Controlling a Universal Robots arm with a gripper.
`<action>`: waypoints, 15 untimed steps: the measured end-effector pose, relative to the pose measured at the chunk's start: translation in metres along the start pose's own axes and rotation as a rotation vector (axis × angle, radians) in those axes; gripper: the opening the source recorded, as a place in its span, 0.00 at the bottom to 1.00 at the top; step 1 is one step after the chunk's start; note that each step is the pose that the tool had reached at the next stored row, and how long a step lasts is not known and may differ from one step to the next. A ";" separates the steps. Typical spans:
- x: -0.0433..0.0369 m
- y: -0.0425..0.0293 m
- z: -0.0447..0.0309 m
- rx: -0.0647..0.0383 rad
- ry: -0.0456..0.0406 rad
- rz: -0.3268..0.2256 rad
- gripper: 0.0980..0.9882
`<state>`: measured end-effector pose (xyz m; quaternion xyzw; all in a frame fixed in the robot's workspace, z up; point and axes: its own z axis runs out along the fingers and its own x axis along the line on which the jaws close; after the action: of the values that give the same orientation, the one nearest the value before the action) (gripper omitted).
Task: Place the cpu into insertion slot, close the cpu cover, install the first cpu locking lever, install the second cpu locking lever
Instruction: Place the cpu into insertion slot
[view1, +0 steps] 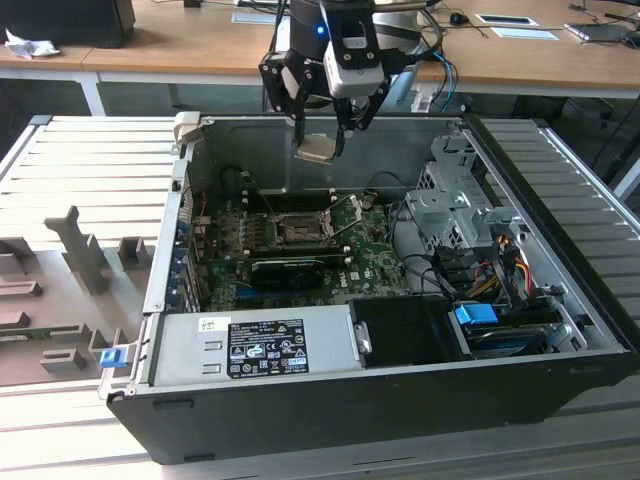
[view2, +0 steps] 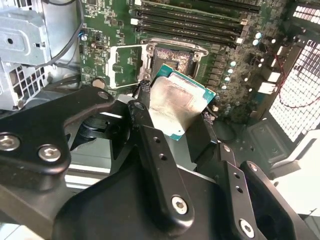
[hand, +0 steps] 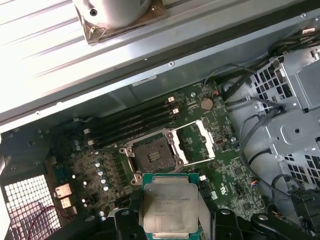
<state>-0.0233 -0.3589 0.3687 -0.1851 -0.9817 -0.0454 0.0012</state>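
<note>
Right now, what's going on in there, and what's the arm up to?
The arm's end effector is shut on the cpu and holds it in the air over the motherboard of the open computer case. The insertion slot is empty, and the cpu cover is swung open beside it. The cpu is not yet seated.

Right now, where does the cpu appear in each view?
Exterior view: the cpu, clamped in the gripper, hangs above the open case.
Second wrist view: the cpu sits in the gripper, just in front of the insertion slot.
First wrist view: the cpu is close beside the insertion slot.
Shared landmark: the insertion slot.
</note>
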 end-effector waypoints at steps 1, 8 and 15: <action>0.0000 0.0000 0.0000 0.000 -0.0005 0.006 0.48; 0.0000 0.0000 0.0000 -0.001 -0.0042 0.047 0.48; 0.0000 0.0000 0.0000 -0.001 -0.0069 0.078 0.48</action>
<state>-0.0233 -0.3589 0.3688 -0.2234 -0.9737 -0.0454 -0.0006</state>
